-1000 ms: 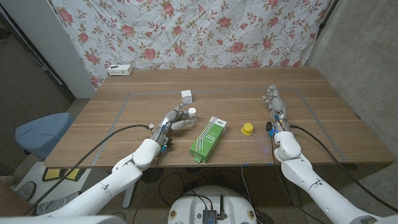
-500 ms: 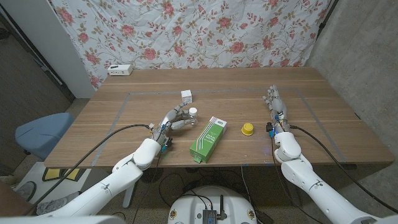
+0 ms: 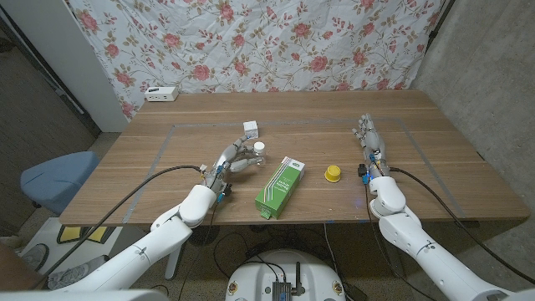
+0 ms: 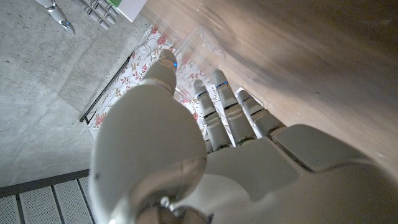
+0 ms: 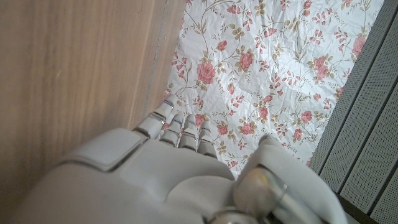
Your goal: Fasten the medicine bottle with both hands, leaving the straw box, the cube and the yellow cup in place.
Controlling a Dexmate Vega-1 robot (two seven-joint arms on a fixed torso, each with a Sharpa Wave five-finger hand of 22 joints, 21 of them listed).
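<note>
The medicine bottle (image 3: 258, 155), small and clear with a white cap, stands upright left of centre on the table. My left hand (image 3: 235, 160) is beside it with fingers spread, and the fingertips reach its near-left side. In the left wrist view the fingers (image 4: 219, 99) are nearly straight, with the clear bottle (image 4: 200, 45) just past their tips. A white cube (image 3: 250, 128) sits behind the bottle. The green straw box (image 3: 278, 186) lies to its right, and the yellow cup (image 3: 333, 173) beyond that. My right hand (image 3: 369, 139) stands on its edge at the right, holding nothing.
A white power strip (image 3: 161, 94) lies at the table's far left corner against the flowered cloth. A taped rectangle (image 3: 174, 128) marks the work area. A blue chair (image 3: 54, 177) stands off the table's left side.
My left hand has edged slightly farther toward the bottle. The bottle has shifted slightly; the other things and my right hand have not moved.
</note>
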